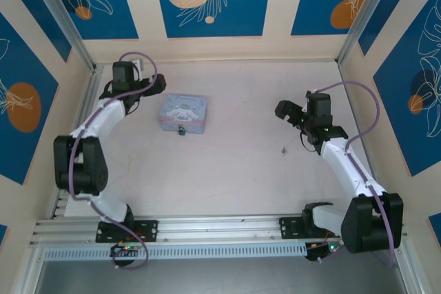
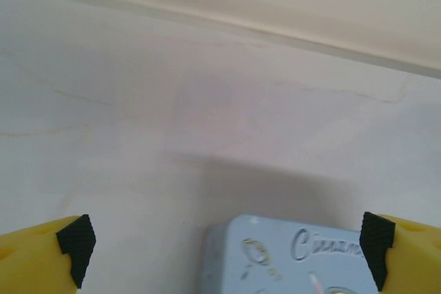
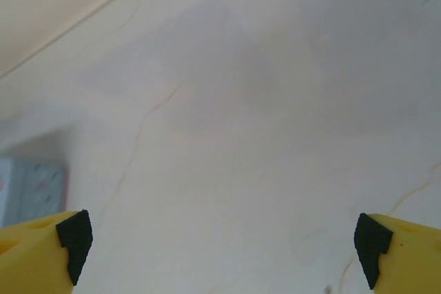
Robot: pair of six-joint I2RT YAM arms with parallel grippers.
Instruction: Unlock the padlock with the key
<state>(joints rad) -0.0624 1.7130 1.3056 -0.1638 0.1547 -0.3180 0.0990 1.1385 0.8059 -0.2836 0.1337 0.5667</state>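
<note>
white arms (image 1: 103,118), black joints (image 1: 83,166), purple cables (image 1: 377,113), yellow fingers (image 2: 27,263), black pads (image 2: 76,246).

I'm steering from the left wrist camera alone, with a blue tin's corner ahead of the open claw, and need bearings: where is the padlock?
Observer: The padlock sits against the near edge of the tin, the side facing the arm bases.
Operator: And the key?
Observer: The key lies by itself on the table, well right of the tin and just nearer the bases than the right claw.
Operator: Is that claw holding anything?
Observer: No, its wrist camera shows it open with nothing between the tips.
</note>
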